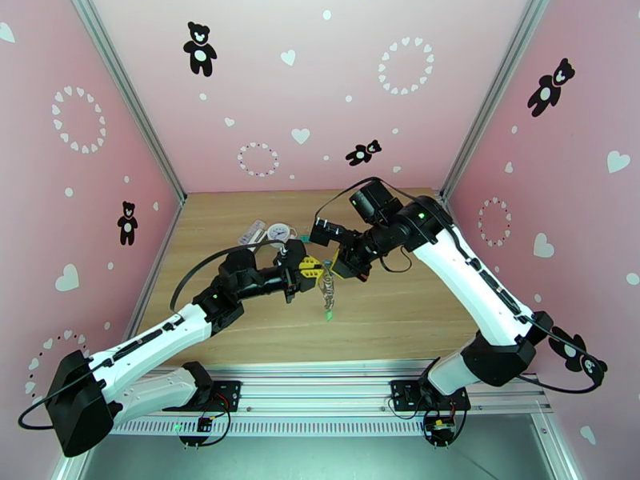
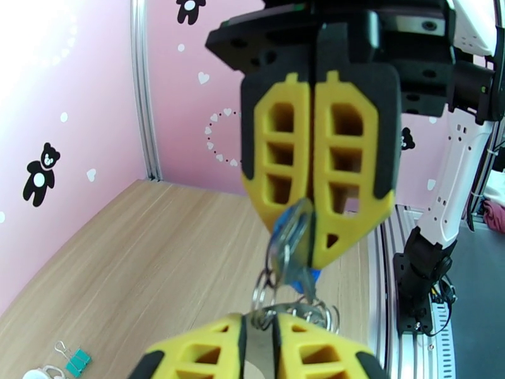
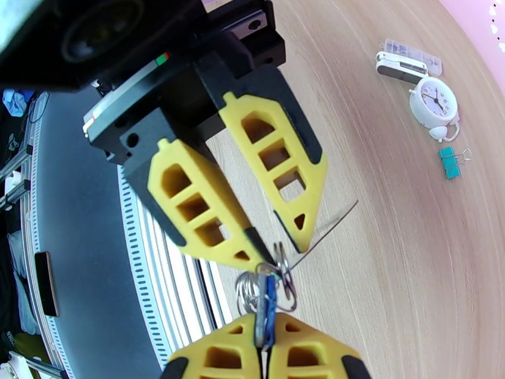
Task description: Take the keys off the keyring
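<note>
- Right gripper [image 3: 265, 330], bottom centre of its wrist view, pinches blue key [image 3: 268, 298].
- Left gripper [image 2: 260, 330] pinches keyring [image 2: 297, 307] rings.
- Green key [image 1: 328, 316] dangles, centre of top view.

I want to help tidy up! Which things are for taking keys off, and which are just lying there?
For the job: silvery metal keyring, green-headed key, blue-headed key.
Lying about: round white clock, teal binder clip, small white-and-grey oblong thing.

no legible txt, clock [image 3: 434, 102] numerals too small to read
</note>
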`<state>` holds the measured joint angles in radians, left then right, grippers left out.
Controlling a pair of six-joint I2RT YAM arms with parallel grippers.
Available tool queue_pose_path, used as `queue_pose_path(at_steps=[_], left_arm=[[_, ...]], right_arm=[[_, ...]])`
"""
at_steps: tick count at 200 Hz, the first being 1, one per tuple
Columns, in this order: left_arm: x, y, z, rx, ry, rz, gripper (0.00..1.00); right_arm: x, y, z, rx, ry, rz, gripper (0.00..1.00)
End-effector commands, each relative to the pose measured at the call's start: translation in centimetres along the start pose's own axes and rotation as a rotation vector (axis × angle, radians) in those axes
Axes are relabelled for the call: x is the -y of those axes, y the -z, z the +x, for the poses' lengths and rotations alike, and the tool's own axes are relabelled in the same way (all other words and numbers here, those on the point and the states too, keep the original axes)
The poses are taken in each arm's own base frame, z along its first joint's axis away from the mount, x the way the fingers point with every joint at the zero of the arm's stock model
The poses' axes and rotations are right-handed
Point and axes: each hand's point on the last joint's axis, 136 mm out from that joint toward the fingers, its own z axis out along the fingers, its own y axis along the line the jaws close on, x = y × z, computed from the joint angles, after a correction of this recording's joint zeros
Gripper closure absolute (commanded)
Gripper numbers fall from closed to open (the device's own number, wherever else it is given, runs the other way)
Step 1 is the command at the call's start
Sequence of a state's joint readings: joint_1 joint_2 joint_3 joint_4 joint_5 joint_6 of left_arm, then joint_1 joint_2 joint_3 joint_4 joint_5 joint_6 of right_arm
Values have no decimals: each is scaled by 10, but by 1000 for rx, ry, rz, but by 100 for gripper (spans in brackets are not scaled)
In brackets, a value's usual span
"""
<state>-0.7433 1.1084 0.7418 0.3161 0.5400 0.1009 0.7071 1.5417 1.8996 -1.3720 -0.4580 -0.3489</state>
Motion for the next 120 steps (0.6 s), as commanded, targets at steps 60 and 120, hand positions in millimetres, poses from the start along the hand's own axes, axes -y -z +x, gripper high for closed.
queue_pose_path(at_steps=[60, 120], left_arm=[[1, -4, -10, 26, -42, 11, 72], [5, -3, -14, 48, -48, 26, 82]], right_arm=[[-11, 10, -6, 50, 43, -13, 100], [-8, 11, -4, 41, 42, 3, 100]])
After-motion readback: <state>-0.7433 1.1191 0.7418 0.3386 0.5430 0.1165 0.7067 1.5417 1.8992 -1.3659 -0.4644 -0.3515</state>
